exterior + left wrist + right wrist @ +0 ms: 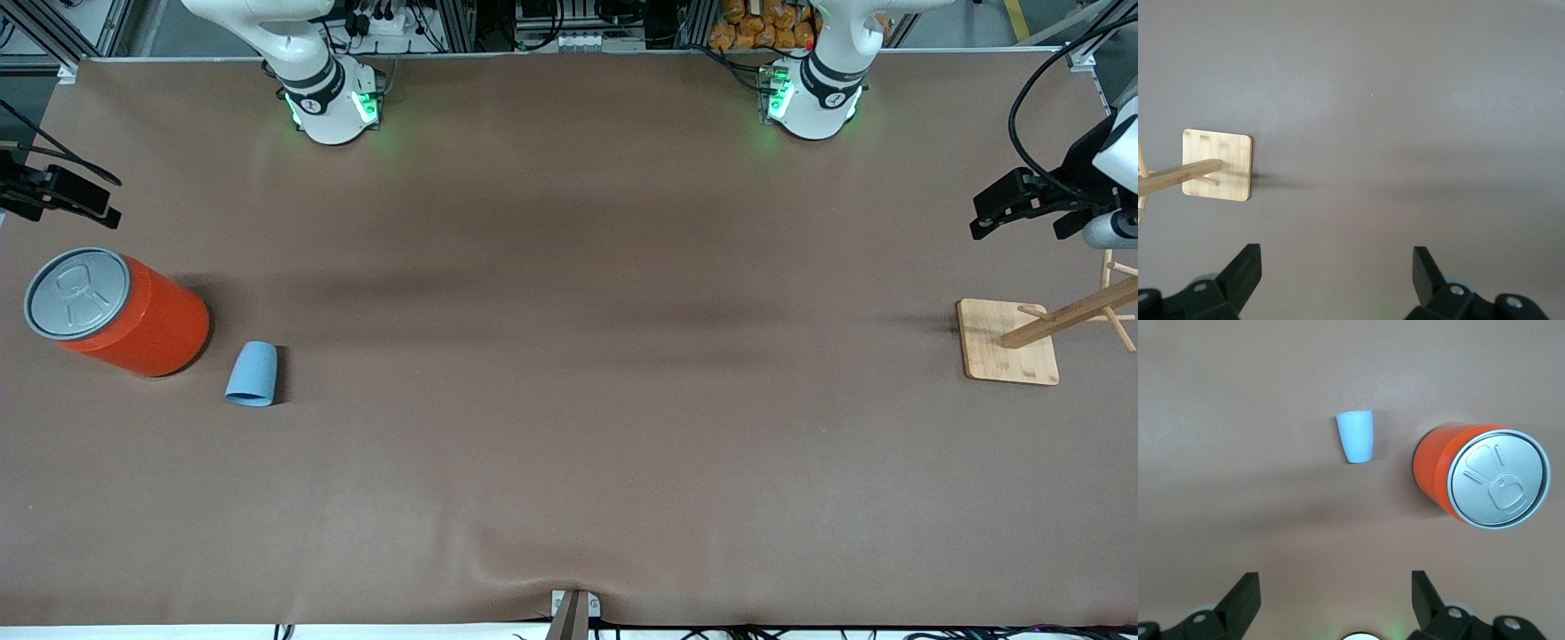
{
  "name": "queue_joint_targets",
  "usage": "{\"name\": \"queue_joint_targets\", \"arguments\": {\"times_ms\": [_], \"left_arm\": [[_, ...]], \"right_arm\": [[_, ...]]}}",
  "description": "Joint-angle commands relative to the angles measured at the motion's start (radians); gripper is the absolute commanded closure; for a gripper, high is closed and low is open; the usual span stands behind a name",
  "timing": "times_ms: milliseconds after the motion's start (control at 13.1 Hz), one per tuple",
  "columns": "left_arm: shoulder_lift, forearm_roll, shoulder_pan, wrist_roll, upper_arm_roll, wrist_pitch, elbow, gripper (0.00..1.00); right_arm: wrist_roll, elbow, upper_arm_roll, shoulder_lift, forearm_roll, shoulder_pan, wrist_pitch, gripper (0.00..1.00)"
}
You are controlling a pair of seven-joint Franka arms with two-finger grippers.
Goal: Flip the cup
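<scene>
The small light-blue cup (252, 373) looks to lie on its side on the brown table, beside the orange can and nearer the front camera. Its wide end points toward the front camera and its narrow closed end toward the robots. A little of its inside shows. It also shows in the right wrist view (1356, 437). My right gripper (1335, 577) is open and empty, up in the air at the right arm's end of the table (107, 209). My left gripper (1337, 250) is open and empty, up over the left arm's end (978, 218).
A large orange can (133, 322) with a grey pull-tab lid stands upright next to the cup; it also shows in the right wrist view (1458, 480). A wooden peg stand on a square base (1009, 342) sits at the left arm's end and shows in the left wrist view (1218, 167).
</scene>
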Motion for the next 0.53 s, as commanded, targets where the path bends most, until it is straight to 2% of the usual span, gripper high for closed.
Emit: {"name": "queue_joint_targets", "arguments": {"times_ms": [0, 457], "left_arm": [[0.022, 0.027, -0.004, 0.008, -0.003, -0.02, 0.031, 0.0], [0.022, 0.027, -0.002, 0.014, -0.002, -0.021, 0.032, 0.0]], "right_arm": [[0.004, 0.007, 0.003, 0.038, -0.015, 0.013, 0.025, 0.0], [-0.01, -0.01, 0.003, 0.159, -0.015, 0.001, 0.068, 0.0]]}}
